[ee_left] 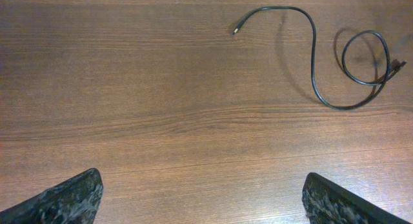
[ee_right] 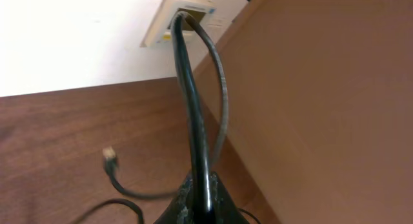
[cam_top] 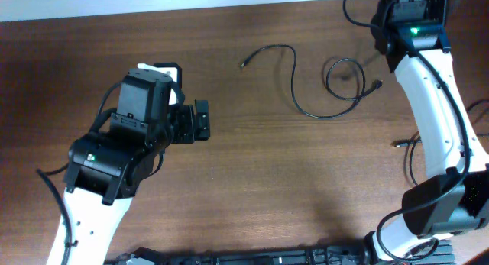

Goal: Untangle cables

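Observation:
One thin black cable (cam_top: 296,82) lies on the brown table at centre right. It runs from a small metal-tipped plug (cam_top: 244,64) through an S-curve into a small loop (cam_top: 341,72); it also shows in the left wrist view (ee_left: 314,62). My left gripper (cam_top: 200,120) is open and empty, well to the left of that cable, its fingertips wide apart (ee_left: 200,185). My right gripper (ee_right: 200,188) is at the table's far right edge, shut on a black cable (ee_right: 190,101) that rises towards a white wall socket (ee_right: 184,14). Another cable end with a pale plug (ee_right: 110,156) lies below it.
The held cable bends over and comes back down. A brown panel (ee_right: 322,108) stands close on the right in the right wrist view. A further plug end (cam_top: 398,143) lies by the right arm (cam_top: 435,112). The table's far edge (cam_top: 229,7) meets a white wall.

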`<action>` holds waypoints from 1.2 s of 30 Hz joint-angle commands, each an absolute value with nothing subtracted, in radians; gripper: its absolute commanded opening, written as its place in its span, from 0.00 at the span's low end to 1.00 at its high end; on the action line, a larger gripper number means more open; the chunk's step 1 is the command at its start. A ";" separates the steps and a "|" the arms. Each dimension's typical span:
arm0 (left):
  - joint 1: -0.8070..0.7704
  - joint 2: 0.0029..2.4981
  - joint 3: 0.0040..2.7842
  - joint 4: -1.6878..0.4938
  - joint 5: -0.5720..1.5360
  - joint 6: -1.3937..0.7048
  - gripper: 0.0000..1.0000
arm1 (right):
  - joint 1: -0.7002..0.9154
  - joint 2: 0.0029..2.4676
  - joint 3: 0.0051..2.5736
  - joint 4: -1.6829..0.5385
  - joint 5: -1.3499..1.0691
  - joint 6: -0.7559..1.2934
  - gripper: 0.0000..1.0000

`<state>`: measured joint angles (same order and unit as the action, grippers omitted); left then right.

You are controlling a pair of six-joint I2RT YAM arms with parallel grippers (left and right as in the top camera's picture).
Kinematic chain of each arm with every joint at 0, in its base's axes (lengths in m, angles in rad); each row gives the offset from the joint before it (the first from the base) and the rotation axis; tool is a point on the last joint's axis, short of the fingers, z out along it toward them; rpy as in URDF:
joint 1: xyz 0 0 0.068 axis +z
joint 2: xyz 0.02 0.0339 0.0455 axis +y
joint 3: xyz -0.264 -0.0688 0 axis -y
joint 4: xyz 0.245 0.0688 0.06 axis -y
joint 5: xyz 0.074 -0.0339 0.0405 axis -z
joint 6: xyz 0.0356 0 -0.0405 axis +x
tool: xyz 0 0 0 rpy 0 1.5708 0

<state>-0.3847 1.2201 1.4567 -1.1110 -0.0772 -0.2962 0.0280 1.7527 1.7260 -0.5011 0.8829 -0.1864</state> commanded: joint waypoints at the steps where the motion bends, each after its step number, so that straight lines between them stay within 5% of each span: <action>1: -0.383 1.215 1.462 -1.113 -0.068 -0.306 0.99 | -0.006 1.765 1.737 -0.490 0.929 -0.184 0.04; 9: -0.383 1.215 1.462 -1.116 -0.068 -0.306 0.99 | -0.242 1.765 1.737 -0.472 1.139 -0.201 0.04; 18: -0.383 1.215 1.462 -1.116 -0.061 -0.307 0.99 | -0.169 1.724 1.738 -0.078 1.486 -0.213 0.04; 24: -0.383 1.215 1.462 -1.119 0.016 -0.306 0.99 | 0.039 1.685 1.738 0.571 1.443 -0.864 0.04; 29: -0.383 1.215 1.461 -1.122 0.016 -0.306 0.99 | 0.119 1.709 1.737 0.245 1.383 -0.842 0.04; 31: -0.383 1.215 1.461 -1.139 0.015 -0.306 0.99 | 0.064 1.742 1.735 -0.029 1.306 -0.693 0.04; 36: -0.383 1.215 1.461 -1.142 0.016 -0.306 0.99 | -0.123 1.861 1.732 -0.171 1.230 -0.608 0.04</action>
<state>-0.3847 1.2201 1.4567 -1.1412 0.0048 -0.2966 -0.0563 1.8233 1.7313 -0.1490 1.2907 -0.6533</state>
